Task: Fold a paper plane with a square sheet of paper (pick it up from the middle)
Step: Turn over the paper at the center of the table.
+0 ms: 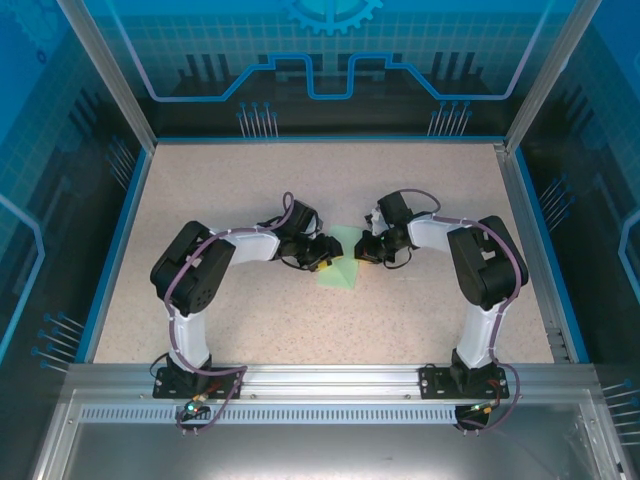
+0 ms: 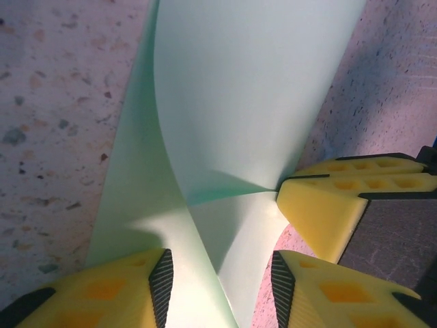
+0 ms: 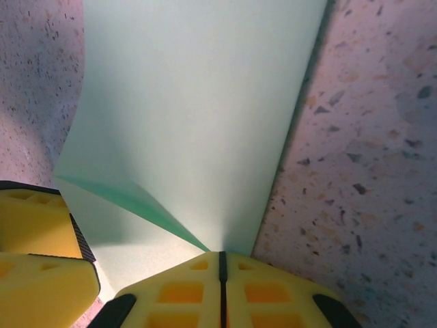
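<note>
Left arm [image 1: 190, 275] and right arm [image 1: 485, 265] both elbow outward, forearms bent in to mid table [image 1: 220, 190]. Left gripper [image 2: 218, 270] half open, straddling the creased paper sheet [image 3: 198, 102]; right gripper [image 3: 220, 266] clamped tight on its edge.

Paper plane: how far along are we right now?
Early. Done: the sheet is bent into a raised fold. In hand: right tool shut on its edge; left tool open, astride the fold. Left: creasing it into a pointed dart.
</note>
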Action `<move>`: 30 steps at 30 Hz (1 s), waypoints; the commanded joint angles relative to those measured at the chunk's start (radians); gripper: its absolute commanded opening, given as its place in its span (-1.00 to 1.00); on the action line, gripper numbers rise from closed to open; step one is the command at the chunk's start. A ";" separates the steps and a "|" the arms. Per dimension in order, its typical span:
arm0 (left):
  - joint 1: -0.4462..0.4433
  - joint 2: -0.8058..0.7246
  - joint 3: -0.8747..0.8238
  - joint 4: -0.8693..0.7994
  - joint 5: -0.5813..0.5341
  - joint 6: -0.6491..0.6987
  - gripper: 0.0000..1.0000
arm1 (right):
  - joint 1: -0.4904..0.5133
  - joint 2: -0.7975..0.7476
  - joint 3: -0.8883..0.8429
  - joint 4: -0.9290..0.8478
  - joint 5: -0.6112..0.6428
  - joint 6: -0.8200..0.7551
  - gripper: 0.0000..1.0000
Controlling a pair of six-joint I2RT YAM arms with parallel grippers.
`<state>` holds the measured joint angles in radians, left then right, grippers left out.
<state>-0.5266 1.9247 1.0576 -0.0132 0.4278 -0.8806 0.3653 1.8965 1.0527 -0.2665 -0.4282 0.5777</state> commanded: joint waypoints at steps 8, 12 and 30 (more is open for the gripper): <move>0.005 0.031 0.048 -0.016 0.013 0.005 -0.51 | -0.019 -0.019 -0.022 0.019 -0.026 0.013 -0.83; 0.006 0.033 0.055 -0.017 0.000 0.012 -0.72 | -0.021 -0.051 -0.022 0.009 -0.035 0.014 -0.69; -0.001 -0.222 0.229 -0.460 -0.238 0.326 -0.90 | -0.137 -0.496 -0.122 -0.109 0.265 -0.033 0.67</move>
<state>-0.5266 1.7954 1.2160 -0.2901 0.3103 -0.6807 0.2481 1.4242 0.9577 -0.3367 -0.2279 0.5648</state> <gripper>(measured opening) 0.052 0.833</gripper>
